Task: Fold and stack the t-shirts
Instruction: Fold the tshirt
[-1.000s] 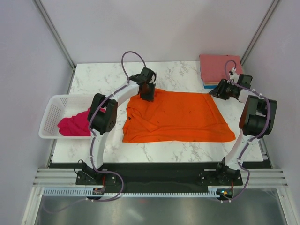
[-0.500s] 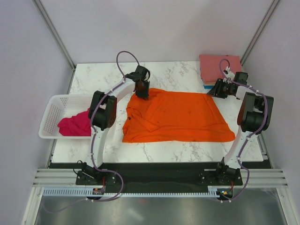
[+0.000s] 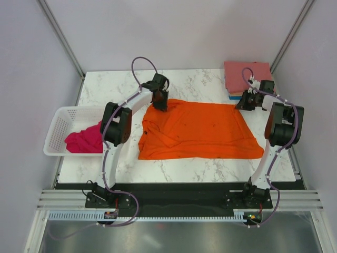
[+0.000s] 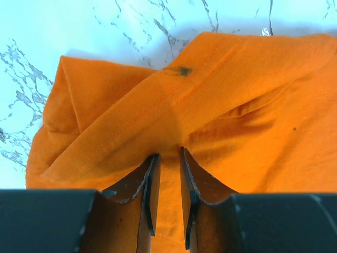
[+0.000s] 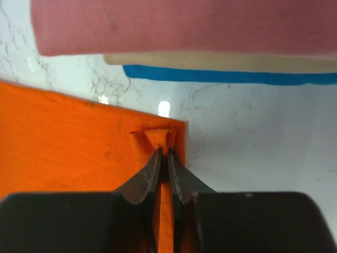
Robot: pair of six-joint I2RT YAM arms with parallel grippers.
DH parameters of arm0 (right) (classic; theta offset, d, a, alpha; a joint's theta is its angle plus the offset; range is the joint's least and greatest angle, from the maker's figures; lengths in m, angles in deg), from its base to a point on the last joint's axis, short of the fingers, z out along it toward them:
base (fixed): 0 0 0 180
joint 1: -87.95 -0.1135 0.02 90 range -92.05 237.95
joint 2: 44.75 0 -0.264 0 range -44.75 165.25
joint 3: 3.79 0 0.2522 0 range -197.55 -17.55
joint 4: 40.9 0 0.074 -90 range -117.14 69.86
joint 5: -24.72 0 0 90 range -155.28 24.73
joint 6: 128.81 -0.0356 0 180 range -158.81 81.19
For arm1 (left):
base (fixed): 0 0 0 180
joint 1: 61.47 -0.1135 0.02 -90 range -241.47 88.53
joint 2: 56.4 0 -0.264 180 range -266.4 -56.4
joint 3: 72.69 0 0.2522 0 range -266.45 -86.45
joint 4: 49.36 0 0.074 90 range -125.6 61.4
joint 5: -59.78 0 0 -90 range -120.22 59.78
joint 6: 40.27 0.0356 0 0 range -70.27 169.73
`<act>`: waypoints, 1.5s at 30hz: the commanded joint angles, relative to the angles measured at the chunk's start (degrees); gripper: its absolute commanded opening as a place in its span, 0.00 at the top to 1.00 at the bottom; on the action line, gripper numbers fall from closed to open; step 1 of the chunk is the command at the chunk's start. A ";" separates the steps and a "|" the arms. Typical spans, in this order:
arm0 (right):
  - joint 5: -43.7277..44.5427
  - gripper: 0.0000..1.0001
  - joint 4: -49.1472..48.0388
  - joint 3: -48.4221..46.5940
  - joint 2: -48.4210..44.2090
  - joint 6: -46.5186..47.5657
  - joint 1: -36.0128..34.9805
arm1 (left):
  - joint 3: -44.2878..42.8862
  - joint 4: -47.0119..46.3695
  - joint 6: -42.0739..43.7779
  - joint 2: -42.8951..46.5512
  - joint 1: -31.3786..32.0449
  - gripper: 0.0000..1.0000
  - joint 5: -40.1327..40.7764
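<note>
Right claw tight on orange t-shirt (image 3: 200, 132)

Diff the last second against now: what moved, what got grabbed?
The right gripper shifted left onto the far right corner of the orange t-shirt and closed on it. The left gripper edged left and away, staying part open over the far left edge. Unchanged: magenta t-shirt in the basket, folded stack.
</note>
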State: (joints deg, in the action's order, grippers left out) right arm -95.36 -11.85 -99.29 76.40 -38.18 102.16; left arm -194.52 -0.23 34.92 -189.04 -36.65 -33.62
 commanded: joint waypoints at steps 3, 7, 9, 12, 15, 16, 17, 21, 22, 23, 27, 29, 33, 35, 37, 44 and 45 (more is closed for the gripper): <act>12.06 0.90 -0.61 -1.15 0.50 -0.45 0.99 | -2.05 -0.31 2.07 -2.97 -0.82 0.71 2.78; 13.39 0.89 -0.96 -0.53 0.50 -2.29 1.16 | -2.76 0.22 1.71 -3.68 -1.18 0.71 5.58; 13.56 0.83 -1.40 -0.01 -0.03 -2.82 1.25 | -3.37 0.74 1.80 -3.85 -1.26 0.71 6.12; 14.09 0.80 -2.71 1.14 -0.99 -3.43 1.42 | -3.90 1.54 1.98 -4.47 -1.44 0.71 7.79; 12.78 0.80 -3.95 1.66 -1.00 -3.96 1.78 | -4.08 1.98 2.15 -4.65 -1.70 0.71 8.49; 11.21 0.79 -4.13 1.58 -0.73 -4.05 1.87 | -4.25 1.98 2.06 -4.82 -1.79 0.71 8.50; 9.97 0.76 -4.91 1.58 -0.30 -4.22 2.13 | -4.25 1.98 2.06 -4.91 -1.79 0.71 8.41; 6.71 0.69 -5.97 1.49 0.15 -4.75 2.31 | -4.16 2.24 1.80 -5.26 -1.79 0.71 7.88; 6.10 0.70 -6.49 1.84 0.06 -5.19 2.39 | -4.16 2.24 1.80 -5.26 -1.79 0.71 7.97; 5.74 0.73 -7.37 2.02 -0.20 -5.37 2.57 | -4.16 2.33 1.80 -5.26 -1.79 0.71 7.97; 4.25 0.88 -8.70 2.46 -0.21 -6.69 2.92 | -3.81 2.42 1.80 -5.09 -1.79 0.71 7.79; 4.60 0.90 -8.61 2.37 -0.12 -7.21 3.18 | -3.73 2.42 1.80 -5.09 -1.79 0.71 7.79; 5.38 0.77 -8.61 2.46 -0.64 -7.65 3.71 | -3.81 2.68 1.98 -5.00 -1.79 0.71 7.97; 6.53 0.79 -8.52 2.54 -1.25 -8.00 4.06 | -4.08 2.77 2.06 -5.00 -1.79 0.71 8.32; 8.54 0.83 -8.17 2.46 -1.78 -8.09 4.24 | -4.25 2.86 2.15 -4.82 -1.79 0.71 9.02; 15.40 0.99 -5.89 2.19 -1.44 -7.83 4.59 | -4.78 4.26 1.80 -4.73 -1.88 0.71 12.88; 16.02 0.99 -5.80 2.02 -1.44 -7.66 4.59 | -4.87 4.44 1.80 -4.82 -1.79 0.71 13.50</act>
State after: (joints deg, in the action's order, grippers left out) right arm -85.07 -19.41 -97.19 75.74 -46.55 106.14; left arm -198.67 0.30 34.92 -191.64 -37.51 -25.47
